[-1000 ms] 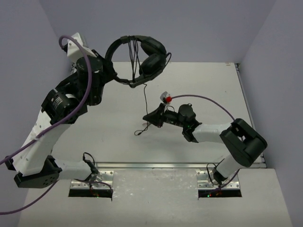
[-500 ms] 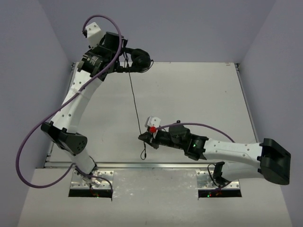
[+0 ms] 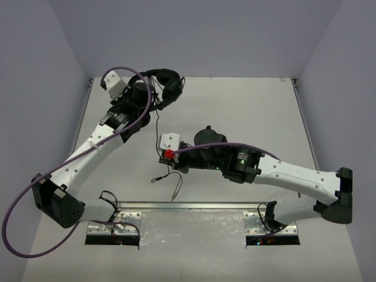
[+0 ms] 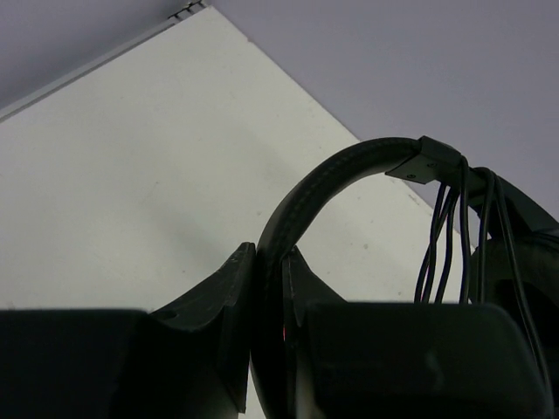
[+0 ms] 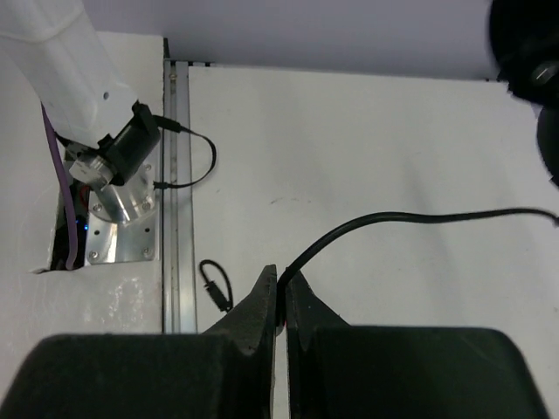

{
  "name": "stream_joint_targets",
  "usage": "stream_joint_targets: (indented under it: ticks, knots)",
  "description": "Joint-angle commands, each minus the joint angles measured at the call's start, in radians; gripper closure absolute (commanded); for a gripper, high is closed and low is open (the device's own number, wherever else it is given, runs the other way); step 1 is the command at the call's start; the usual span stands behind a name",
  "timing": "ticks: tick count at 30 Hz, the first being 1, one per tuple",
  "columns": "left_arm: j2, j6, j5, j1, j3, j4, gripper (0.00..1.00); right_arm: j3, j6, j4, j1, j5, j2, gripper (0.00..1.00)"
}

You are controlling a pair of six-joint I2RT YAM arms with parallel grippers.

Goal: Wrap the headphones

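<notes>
The black headphones point(image 3: 166, 84) hang above the table's far left. My left gripper point(image 3: 151, 97) is shut on the arched headband point(image 4: 314, 188). Several turns of the thin black cable point(image 4: 447, 229) are wound over the headband near one earcup. The cable point(image 3: 157, 126) runs down from the headphones to my right gripper point(image 3: 171, 163), which is shut on it point(image 5: 281, 281) above the table's near middle. In the right wrist view the cable point(image 5: 410, 216) arcs off to the right toward a dark earcup point(image 5: 534, 61). The plug end point(image 3: 175, 191) hangs loose below my right gripper.
A metal rail point(image 3: 188, 205) runs along the table's near edge. The left arm's base and its small black lead point(image 5: 118, 161) show beside it. Grey walls close the table in at the back and sides. Purple robot cables point(image 3: 35, 176) loop at the left.
The left arm has brought the headphones down and nearer. The right gripper has moved left and up with the cable, so the span of cable between the two is shorter and slacker.
</notes>
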Motion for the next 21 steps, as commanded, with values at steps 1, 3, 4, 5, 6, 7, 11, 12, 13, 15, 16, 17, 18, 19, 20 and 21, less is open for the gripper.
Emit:
stream_joint_targets:
  ticks: [1,3,4,5,6,7,11,12,13,15,16,17,18,19,20,21]
  knots:
    - [-0.080,-0.023,-0.118,-0.068,-0.070,0.294,1.00,0.161,-0.099,-0.138,-0.011,-0.013,0.007,0.99]
    - [-0.101,0.043,-0.145,-0.108,-0.154,0.362,1.00,0.220,-0.116,-0.203,-0.029,-0.022,0.029,0.99]
    - [-0.109,0.090,-0.142,-0.120,-0.206,0.431,1.00,0.266,-0.143,-0.221,-0.036,-0.013,0.036,0.99]
    - [-0.115,0.115,-0.136,-0.137,-0.231,0.465,1.00,0.283,-0.160,-0.235,-0.042,0.001,0.044,0.99]
    - [-0.136,0.134,-0.135,-0.144,-0.260,0.499,1.00,0.298,-0.175,-0.263,-0.065,0.013,0.047,0.99]
    - [-0.150,0.146,-0.133,-0.149,-0.289,0.555,1.00,0.324,-0.197,-0.280,-0.081,0.030,0.049,0.99]
    - [-0.235,0.341,0.001,-0.152,-0.511,0.836,1.00,0.338,-0.229,-0.320,-0.187,0.020,0.012,0.99]
    - [-0.265,0.388,0.054,-0.154,-0.554,0.979,1.00,0.343,-0.270,-0.324,-0.209,0.045,0.012,0.99]
    - [-0.277,0.445,0.118,-0.157,-0.594,1.052,0.99,0.354,-0.292,-0.333,-0.217,0.076,0.020,0.99]
    - [-0.296,0.549,0.313,-0.161,-0.686,1.135,1.00,0.401,-0.335,-0.375,-0.243,0.148,0.056,0.99]
    - [-0.290,0.595,0.371,-0.163,-0.700,1.151,1.00,0.435,-0.372,-0.382,-0.252,0.170,0.069,0.99]
    - [-0.279,0.620,0.485,-0.168,-0.699,1.145,1.00,0.444,-0.395,-0.387,-0.261,0.193,0.079,0.99]
    - [-0.249,0.640,0.543,-0.172,-0.690,1.102,1.00,0.452,-0.442,-0.383,-0.273,0.243,0.095,0.99]
    - [-0.230,0.677,0.644,-0.175,-0.662,1.068,1.00,0.450,-0.470,-0.372,-0.278,0.285,0.101,0.99]
    - [-0.207,0.697,0.681,-0.187,-0.642,1.027,1.00,0.450,-0.499,-0.354,-0.280,0.329,0.107,0.99]
    - [-0.166,0.718,0.706,-0.203,-0.621,0.974,1.00,0.447,-0.527,-0.344,-0.287,0.404,0.112,0.99]
